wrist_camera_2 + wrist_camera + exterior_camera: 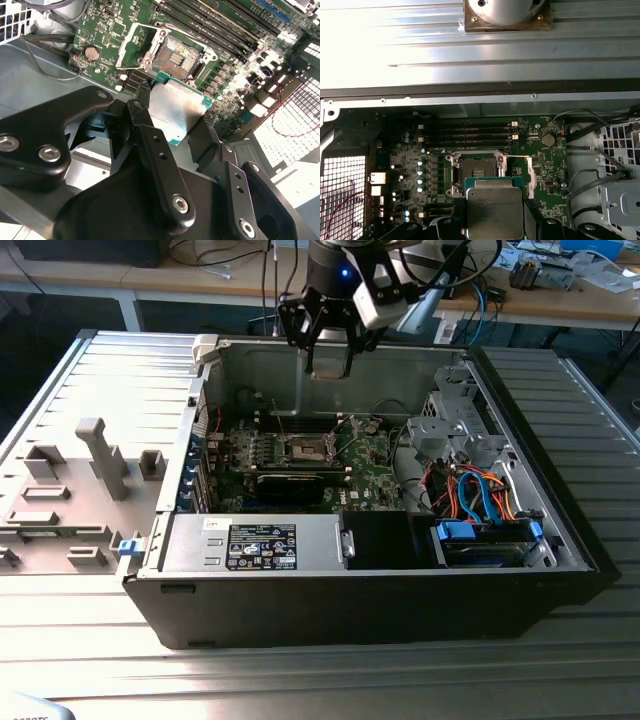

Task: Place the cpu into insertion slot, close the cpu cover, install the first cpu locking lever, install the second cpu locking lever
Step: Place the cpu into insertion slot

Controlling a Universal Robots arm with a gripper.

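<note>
My gripper point(329, 368) hangs above the open computer case, shut on the cpu point(176, 111), a flat square chip with a dull silver top and a green rim. In both wrist views the black fingers point(149, 131) clamp the chip's opposite edges. The cpu point(494, 209) hovers above the motherboard, a little off to one side of the insertion slot point(477, 171), which lies bare with its contact field showing point(176, 57). The cpu cover point(134, 46), a thin silvery frame with an open window, stands swung back beside the slot.
The motherboard point(370, 480) lies deep inside the case point(400, 620), ringed by its walls. Memory slots point(467, 132) run along one side of the socket. A black-labelled power supply box point(255, 543) and drive bays with orange and blue cables point(480, 500) fill the near side.
</note>
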